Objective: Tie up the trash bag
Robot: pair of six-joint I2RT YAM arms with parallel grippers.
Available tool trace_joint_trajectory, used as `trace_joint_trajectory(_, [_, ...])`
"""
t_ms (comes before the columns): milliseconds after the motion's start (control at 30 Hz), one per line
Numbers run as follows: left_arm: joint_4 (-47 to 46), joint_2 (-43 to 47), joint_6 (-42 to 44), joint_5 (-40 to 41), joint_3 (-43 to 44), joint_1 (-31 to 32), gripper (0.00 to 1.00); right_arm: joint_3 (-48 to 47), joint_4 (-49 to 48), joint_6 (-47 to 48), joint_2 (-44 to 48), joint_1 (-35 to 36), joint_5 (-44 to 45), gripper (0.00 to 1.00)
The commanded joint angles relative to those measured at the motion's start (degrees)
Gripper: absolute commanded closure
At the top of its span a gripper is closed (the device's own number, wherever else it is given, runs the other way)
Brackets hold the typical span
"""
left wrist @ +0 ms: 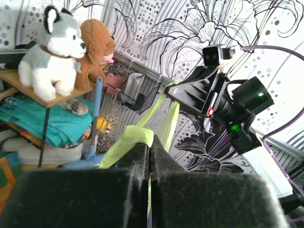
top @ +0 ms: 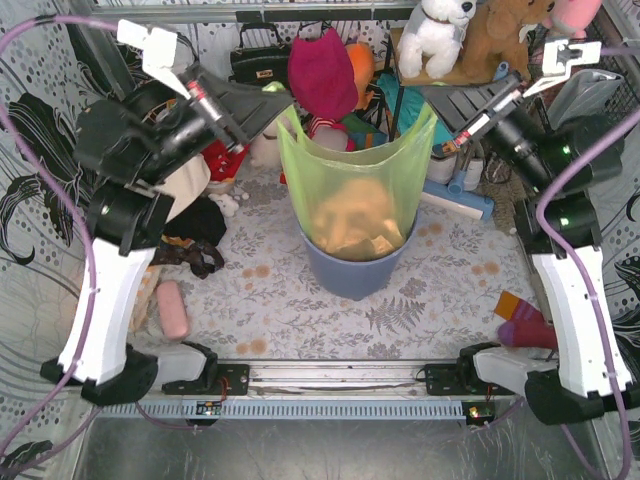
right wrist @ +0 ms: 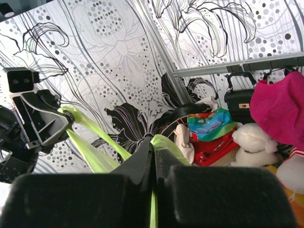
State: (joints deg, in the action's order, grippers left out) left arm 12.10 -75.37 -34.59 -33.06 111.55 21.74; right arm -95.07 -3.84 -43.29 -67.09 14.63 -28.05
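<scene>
I have the trash bag standing in the blue-grey bin at the middle of the table, with tan crumpled paper showing through its lower half. My left gripper is clamped fully closed on the bag's left top ear. The right gripper is closed just as tight on the right ear, and both wrist views show a strip of green plastic pinched between the pads. The two ears are lifted and drawn apart, so the mouth gapes open between them. I judge the pick-up done and the tying itself not begun, since there is no crossing, loop or knot. What remains is to bring the ears together, wrap one around the other and cinch. Clutter crowds the back: a magenta cloth and a black handbag hang just behind the bag, and a plush husky sits near my right arm. I would keep the crossing over the bin, clear of them.
</scene>
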Motion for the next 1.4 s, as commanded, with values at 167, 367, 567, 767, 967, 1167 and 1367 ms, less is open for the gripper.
trace_joint_trajectory(167, [3.4,7.1,3.0,8.1,-15.5,-0.1,0.99,15.1,-0.1,-0.2,6.3,-0.1,2.7,1.00])
trace_joint_trajectory(367, [13.7,-1.1,8.3,9.1,-1.4,0.0,1.00,7.3,2.5,1.4,2.3,-0.1,2.6,1.00])
trace_joint_trajectory(567, [20.9,-6.8,10.5,8.1,17.5,-0.1,1.00,-10.0,6.9,3.2,-3.0,0.1,0.6,1.00])
trace_joint_trajectory(767, [10.2,2.2,5.1,5.6,-0.5,0.0,0.97,-0.8,4.4,1.4,1.2,0.1,0.7,1.00])
trace_joint_trajectory(967, [5.9,7.9,2.3,6.1,-11.3,0.0,0.90,13.6,0.0,-2.7,5.3,0.2,0.3,1.00])
trace_joint_trajectory(1167, [1.1,6.1,0.5,2.4,-13.8,-0.1,0.58,16.1,-2.7,-3.2,6.1,0.1,0.1,0.66])
trace_joint_trajectory(1367, [-8.7,2.4,-4.7,-3.6,-15.7,-0.1,0.40,15.2,-4.7,-3.4,5.0,0.2,-0.2,0.50])
